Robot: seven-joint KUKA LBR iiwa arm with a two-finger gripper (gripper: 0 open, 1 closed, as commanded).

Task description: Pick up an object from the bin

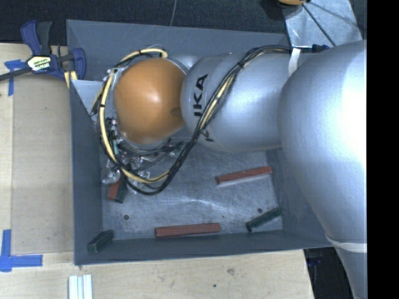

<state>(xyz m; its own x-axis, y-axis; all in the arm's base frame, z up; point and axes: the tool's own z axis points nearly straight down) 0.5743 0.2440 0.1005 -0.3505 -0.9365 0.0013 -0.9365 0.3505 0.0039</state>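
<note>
the arm [262, 98] hangs its gripper [116, 178] by a small brown block [116, 194].

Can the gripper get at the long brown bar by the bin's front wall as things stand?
Probably yes. The brown bar lies flat on bare floor with nothing on it, and the gripper hangs close by. The nearby bin wall may crowd the approach.

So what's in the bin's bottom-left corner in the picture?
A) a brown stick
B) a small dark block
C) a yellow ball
B: a small dark block lies in that corner of the bin; the nearest brown stick lies further right, along the bottom wall.
</note>
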